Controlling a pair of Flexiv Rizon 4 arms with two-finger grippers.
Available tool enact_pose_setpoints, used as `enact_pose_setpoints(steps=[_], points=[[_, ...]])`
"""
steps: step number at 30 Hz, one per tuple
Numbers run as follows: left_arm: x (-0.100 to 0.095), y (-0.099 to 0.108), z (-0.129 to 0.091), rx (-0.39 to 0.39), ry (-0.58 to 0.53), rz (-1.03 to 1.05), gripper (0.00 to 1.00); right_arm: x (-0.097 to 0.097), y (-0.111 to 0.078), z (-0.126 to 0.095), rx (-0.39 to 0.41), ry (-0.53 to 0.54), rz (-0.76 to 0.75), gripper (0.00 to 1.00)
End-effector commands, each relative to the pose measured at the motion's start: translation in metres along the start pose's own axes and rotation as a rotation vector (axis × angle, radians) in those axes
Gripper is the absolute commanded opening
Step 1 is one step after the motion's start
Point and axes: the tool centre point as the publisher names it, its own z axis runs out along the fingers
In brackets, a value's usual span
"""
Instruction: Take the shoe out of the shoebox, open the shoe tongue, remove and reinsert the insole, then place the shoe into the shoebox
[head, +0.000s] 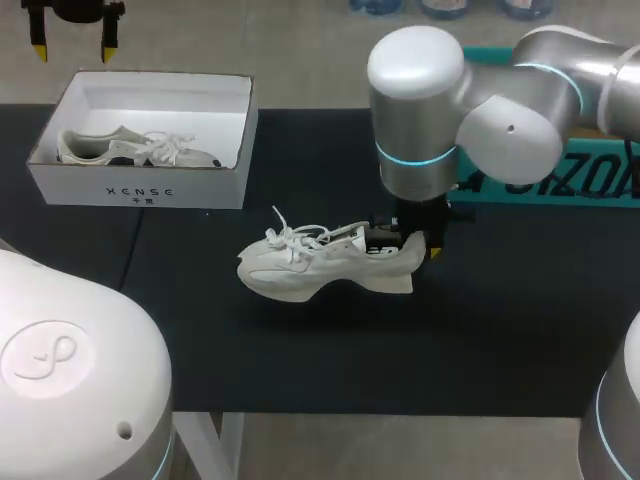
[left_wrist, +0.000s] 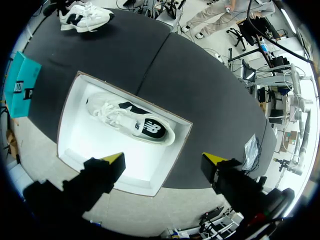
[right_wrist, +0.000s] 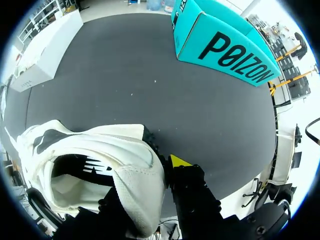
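- Pinching the heel of the white lace-up sneaker (head: 320, 262) in my right hand (head: 411, 246), I should steady it level at the black desk's (head: 500, 330) middle, apart from the white cardboard shoebox (head: 140, 190).
- My left hand (left_wrist: 164, 159) hangs spread above that box, free for the tongue.

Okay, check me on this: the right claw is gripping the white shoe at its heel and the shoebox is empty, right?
Not quite: the shoebox is not empty. The left wrist view shows a second shoe lying inside it. The rest holds: the right claw grips the white shoe at its heel.
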Motion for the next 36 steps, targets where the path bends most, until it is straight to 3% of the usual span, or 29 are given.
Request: enact_pose_setpoints(steps=[1, 8, 15, 16, 17, 27, 32, 34, 36], points=[[0.0, 0.001, -0.001, 0.001, 0.003, 0.001, 1.0, 0.017, 0.014, 0.031, 0.007, -0.033, 0.022, 0.0], [0.0, 0.001, -0.001, 0.001, 0.003, 0.001, 1.0, 0.009, 0.029, 0.052, 0.002, -0.063, 0.053, 0.0], [0.0, 0.001, -0.001, 0.001, 0.003, 0.001, 1.0, 0.011, 0.02, 0.066, 0.039, -0.071, 0.05, 0.0], [0.0, 0.001, -0.001, 0.001, 0.003, 0.001, 1.0, 0.01, 0.02, 0.066, 0.039, -0.073, 0.055, 0.43], [0.0, 0.001, -0.001, 0.001, 0.003, 0.001, 1.0, 0.008, 0.019, 0.063, 0.039, -0.073, 0.056, 1.0], [0.0, 0.001, -0.001, 0.001, 0.003, 0.001, 1.0, -0.002, 0.03, 0.017, 0.008, -0.028, 0.06, 1.0], [0.0, 0.001, -0.001, 0.001, 0.003, 0.001, 1.0, -0.002, 0.036, -0.012, 0.023, 0.053, 0.057, 1.0], [0.0, 0.001, -0.001, 0.001, 0.003, 0.001, 1.0, 0.001, 0.04, -0.025, 0.029, 0.135, 0.015, 1.0], [0.0, 0.001, -0.001, 0.001, 0.003, 0.001, 1.0, 0.007, 0.043, -0.039, 0.081, 0.312, -0.067, 1.0]])
